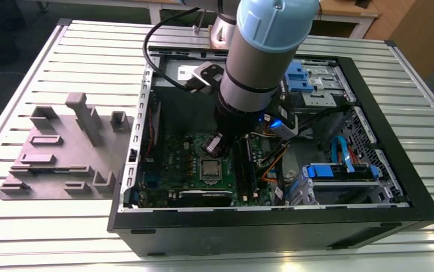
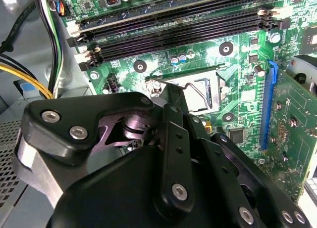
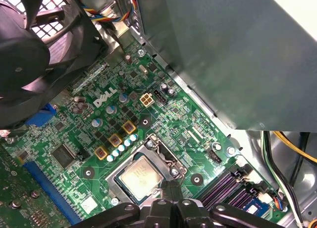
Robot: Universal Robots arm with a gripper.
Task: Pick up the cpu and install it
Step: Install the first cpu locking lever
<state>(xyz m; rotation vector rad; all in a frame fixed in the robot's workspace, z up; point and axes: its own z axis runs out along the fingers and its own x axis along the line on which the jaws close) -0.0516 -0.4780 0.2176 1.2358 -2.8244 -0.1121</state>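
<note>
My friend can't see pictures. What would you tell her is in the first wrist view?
A silvery square cpu sits in its metal-framed socket on a green motherboard, seen from just above the robot's black pincer. A black fan hangs beside the board, and grey case wall rises behind it.

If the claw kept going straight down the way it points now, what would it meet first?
Most likely the cpu lying in the socket on the motherboard, or the socket's near edge. The claw hangs just above there; the exact gap is unclear.

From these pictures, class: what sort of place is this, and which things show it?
Probably a robotics lab or test bench: an open computer case lies on a slatted metal table, a robot arm reaches over its green circuit board, and a grey plastic tray sits beside.
</note>
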